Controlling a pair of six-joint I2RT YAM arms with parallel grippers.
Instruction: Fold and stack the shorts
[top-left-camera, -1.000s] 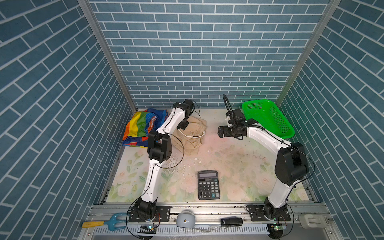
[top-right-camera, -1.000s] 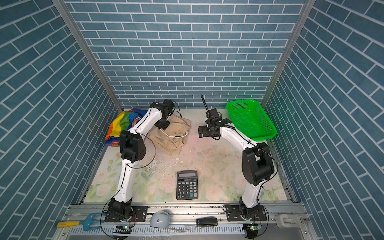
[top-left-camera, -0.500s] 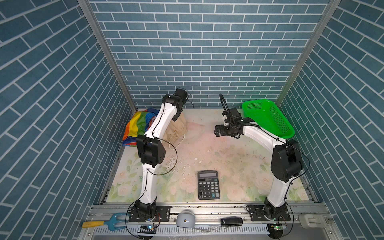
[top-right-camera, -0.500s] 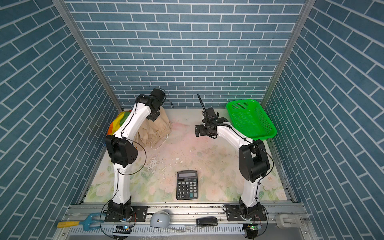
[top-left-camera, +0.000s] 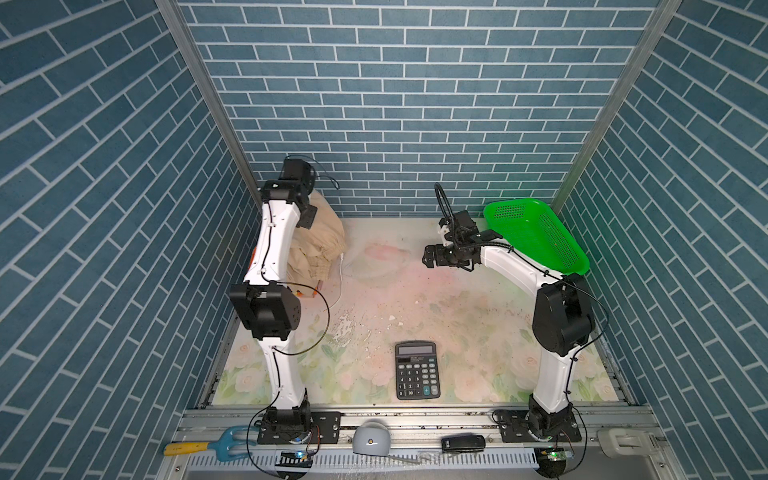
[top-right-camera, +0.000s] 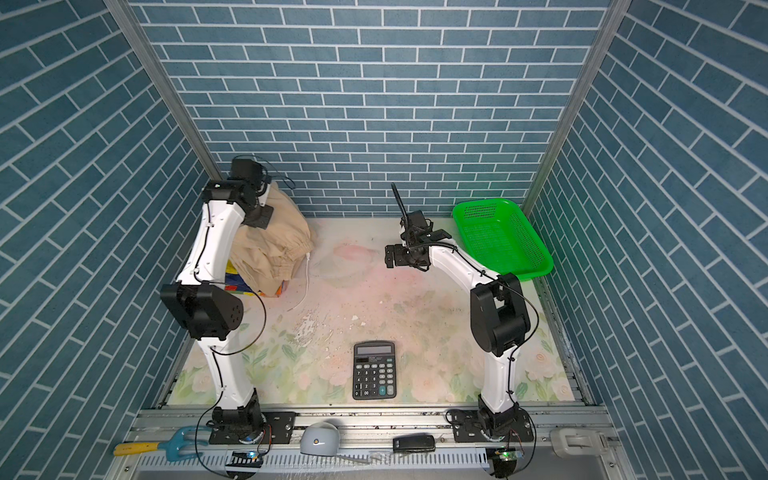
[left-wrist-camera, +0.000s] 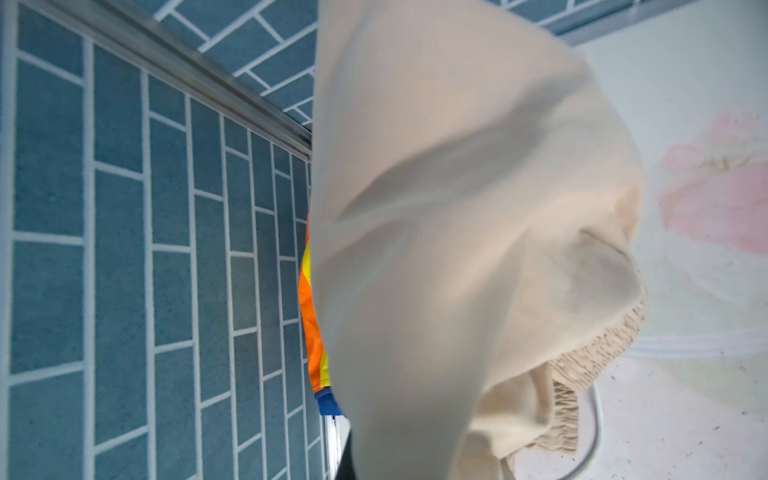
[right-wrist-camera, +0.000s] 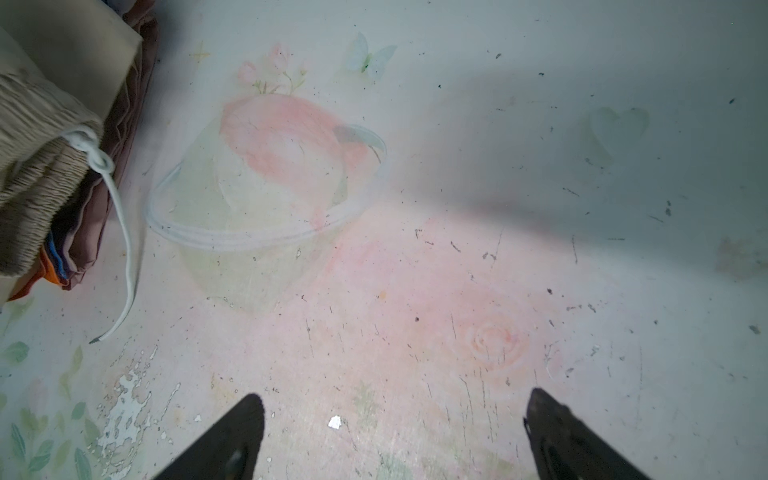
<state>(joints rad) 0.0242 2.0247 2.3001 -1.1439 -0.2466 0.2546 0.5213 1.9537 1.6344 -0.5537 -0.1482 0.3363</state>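
Left gripper pinched floppy beige shorts above the rainbow shorts; waistband looked the better hold. Right gripper gaped empty.

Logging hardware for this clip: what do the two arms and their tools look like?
Both arms, left arm and right arm, have white links with bulky black joint housings and thin black cables looping along them. The right tool ends in two black tapered fingers.
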